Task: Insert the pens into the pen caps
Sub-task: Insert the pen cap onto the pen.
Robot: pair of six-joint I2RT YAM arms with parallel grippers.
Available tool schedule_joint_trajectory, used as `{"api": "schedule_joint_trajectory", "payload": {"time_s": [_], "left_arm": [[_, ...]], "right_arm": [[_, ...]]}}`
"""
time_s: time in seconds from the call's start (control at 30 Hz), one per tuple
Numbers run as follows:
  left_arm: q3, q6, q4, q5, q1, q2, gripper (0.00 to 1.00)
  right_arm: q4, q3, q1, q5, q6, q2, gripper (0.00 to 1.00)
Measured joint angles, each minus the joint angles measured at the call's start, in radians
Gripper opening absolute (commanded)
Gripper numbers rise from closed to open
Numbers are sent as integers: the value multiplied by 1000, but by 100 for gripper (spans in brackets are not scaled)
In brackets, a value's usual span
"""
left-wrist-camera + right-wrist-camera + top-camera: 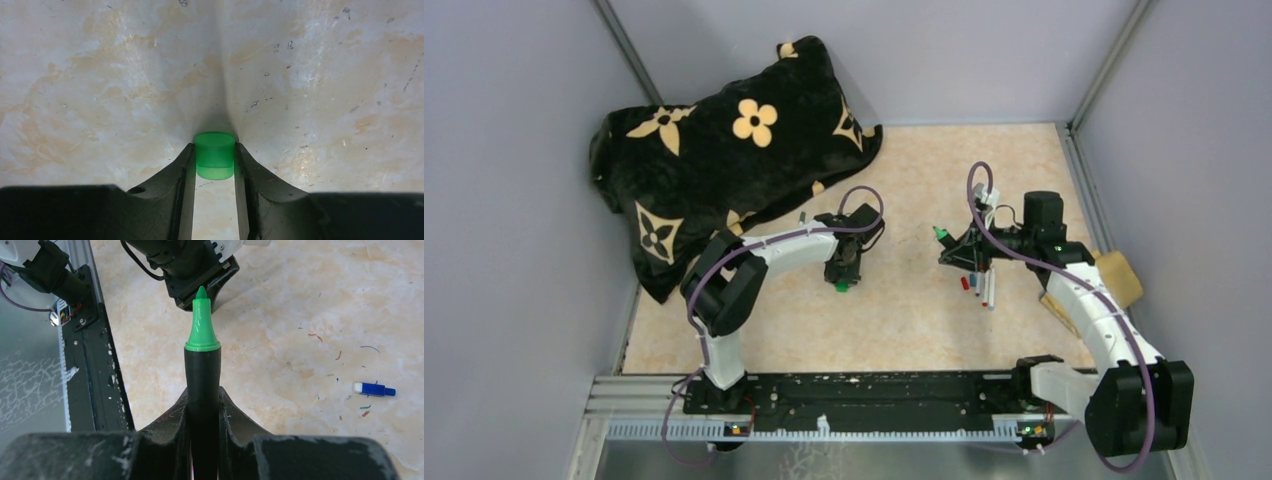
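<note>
Where the overhead camera takes in the whole table (904, 330), a black cushion with tan flowers (724, 150) lies at the far left corner, out of sight of both wrist cameras. Just right of it the left tool (844, 272) points down at the table with only a speck of green under its tip. The left wrist view makes that speck out: a short green pen cap (214, 160) stands upright on the marbled surface, and the tool is opening around it, one jaw on each side.

Further right, the right tool (959, 250) is turned toward the left arm. Its wrist view shows it clamped on a thick black pen (202, 380), whose bare green nib points at the left tool; from above little more than that nib shows. Beneath this tool the overhead view has a few loose pens (980, 288) lying close together. Only the right wrist view shows a small blue-and-white piece (374, 388) on the table; pen or cap, I cannot tell. A tan cardboard box (1121, 275) sits at the far right, partly behind the arm.
</note>
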Motion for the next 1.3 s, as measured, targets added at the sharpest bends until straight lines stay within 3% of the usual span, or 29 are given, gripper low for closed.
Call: {"api": "schedule_joint_trajectory", "payload": {"time_s": [0.2, 0.27, 0.63, 0.7, 0.83, 1.13, 1.3], "left_arm": [[18, 48, -19, 4, 1, 21, 51], [22, 55, -27, 0, 1, 23, 51], [33, 70, -25, 26, 1, 34, 35], [34, 74, -24, 32, 3, 35, 26], [30, 82, -18, 42, 5, 33, 0], [-56, 80, 77, 92, 14, -55, 0], [-155, 90, 266, 216, 14, -272, 0]], "right_arm": [[-1, -1, -5, 0, 0, 0, 0], [-1, -1, -5, 0, 0, 0, 0], [-1, -1, -5, -4, 0, 0, 0], [-1, -1, -5, -4, 0, 0, 0], [-1, -1, -5, -5, 0, -2, 0], [-8, -3, -5, -53, -31, -19, 0], [-30, -7, -5, -89, -66, -42, 0]]}}
